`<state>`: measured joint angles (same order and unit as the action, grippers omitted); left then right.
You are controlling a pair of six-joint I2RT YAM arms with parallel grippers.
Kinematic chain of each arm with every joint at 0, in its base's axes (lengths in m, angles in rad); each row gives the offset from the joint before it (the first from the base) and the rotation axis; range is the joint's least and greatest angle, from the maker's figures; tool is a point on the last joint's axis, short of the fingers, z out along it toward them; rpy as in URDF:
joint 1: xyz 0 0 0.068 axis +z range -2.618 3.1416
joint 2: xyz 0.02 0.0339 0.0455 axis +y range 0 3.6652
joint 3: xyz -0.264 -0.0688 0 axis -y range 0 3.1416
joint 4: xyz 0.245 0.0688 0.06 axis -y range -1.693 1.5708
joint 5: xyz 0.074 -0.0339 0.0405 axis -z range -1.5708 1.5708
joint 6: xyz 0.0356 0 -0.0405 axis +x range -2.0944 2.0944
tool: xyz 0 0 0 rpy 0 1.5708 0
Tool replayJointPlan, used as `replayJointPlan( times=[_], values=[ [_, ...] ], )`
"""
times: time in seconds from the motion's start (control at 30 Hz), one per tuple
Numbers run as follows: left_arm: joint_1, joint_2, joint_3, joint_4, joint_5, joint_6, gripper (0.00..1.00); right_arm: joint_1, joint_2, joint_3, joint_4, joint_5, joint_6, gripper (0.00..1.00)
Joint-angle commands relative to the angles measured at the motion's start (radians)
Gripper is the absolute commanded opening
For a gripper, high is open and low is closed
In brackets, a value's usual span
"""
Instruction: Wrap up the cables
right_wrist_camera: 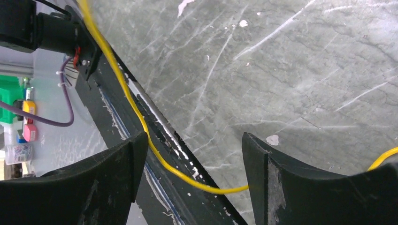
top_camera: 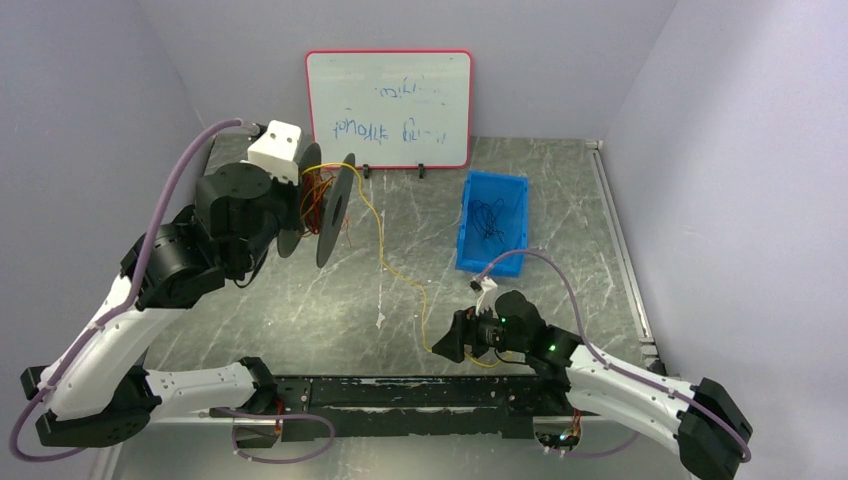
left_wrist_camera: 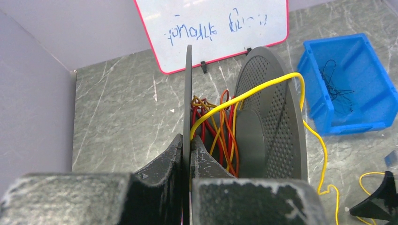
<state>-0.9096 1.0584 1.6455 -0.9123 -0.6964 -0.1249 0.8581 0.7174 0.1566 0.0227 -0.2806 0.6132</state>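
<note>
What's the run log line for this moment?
left jaws: shut on spool flange | right jaws: open, yellow cable crossing the gap, ungripped | cable: runs from spool, slack across table

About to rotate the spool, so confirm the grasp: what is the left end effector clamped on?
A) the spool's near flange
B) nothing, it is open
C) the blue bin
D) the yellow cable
A: the left wrist view shows the left end effector shut on the thin edge of the near flange, with the yellow cable rising beside it.
</note>
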Motion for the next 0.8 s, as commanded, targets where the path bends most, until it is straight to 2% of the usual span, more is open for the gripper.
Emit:
replayJointPlan(
  times=[0.0, 0.17, 0.47, 0.63, 0.77],
  values=[
    [0.015, -0.005, -0.017, 0.1, -0.029, 0.007, 0.07, 0.013, -0.079, 0.021, -0.052, 0.006, 0.019, 0.77],
    [0.025, -0.003, -0.026, 0.112, -0.016, 0.007, 0.07, 0.013, -0.127, 0.019, -0.062, -0.025, 0.023, 0.79],
    [0.045, 0.008, -0.032, 0.123, 0.01, 0.007, 0.07, 0.015, -0.092, -0.013, -0.027, -0.052, 0.032, 0.79],
    [0.059, 0.013, -0.035, 0.128, 0.023, 0.005, 0.07, 0.02, -0.048, -0.017, -0.036, -0.005, 0.039, 0.75],
    [0.069, 0.015, -0.036, 0.131, 0.036, 0.002, 0.07, 0.029, 0.007, -0.021, -0.027, 0.023, 0.059, 0.65]
  ],
)
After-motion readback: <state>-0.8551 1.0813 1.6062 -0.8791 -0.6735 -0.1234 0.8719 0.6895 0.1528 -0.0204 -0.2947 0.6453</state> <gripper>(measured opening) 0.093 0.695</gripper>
